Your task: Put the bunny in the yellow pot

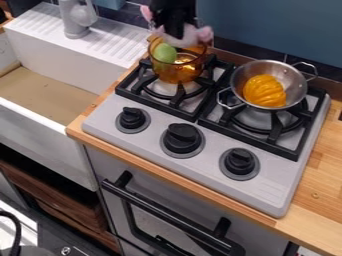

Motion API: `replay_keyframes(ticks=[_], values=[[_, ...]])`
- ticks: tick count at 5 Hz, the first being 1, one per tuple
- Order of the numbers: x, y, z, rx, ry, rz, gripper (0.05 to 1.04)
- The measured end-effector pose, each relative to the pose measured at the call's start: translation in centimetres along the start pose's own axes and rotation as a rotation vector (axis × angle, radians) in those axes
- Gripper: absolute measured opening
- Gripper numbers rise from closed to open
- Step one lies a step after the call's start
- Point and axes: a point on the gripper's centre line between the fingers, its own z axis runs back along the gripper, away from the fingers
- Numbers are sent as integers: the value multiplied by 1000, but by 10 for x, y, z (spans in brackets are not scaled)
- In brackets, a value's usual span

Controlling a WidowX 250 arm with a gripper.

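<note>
Grey stove (267,185) stands beside a white sink (60,72). Over its rear left burner, the black gripper (174,30) points downward, closed around the bunny (189,38) at the yellow pot's (175,75) mouth; its fingertips are partly hidden, and the arm is cut off above.

glassy amber pot (179,74), shiny metal pan (240,82), smooth wood counter (322,200); bunny (189,36) perhaps plush.

metal pot (286,76) w/ orange thing (264,91) on stove (266,188) nr sink (47,141).
</note>
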Motion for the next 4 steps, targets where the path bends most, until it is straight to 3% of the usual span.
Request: replay_keyframes(ticks=[1, 2, 4], values=[[-5, -2, -3, -5, -7, -11, 193], [-6, -1, -4, 0, -16, -23, 232], [-11, 1, -5, 15, -2, -76, 780]])
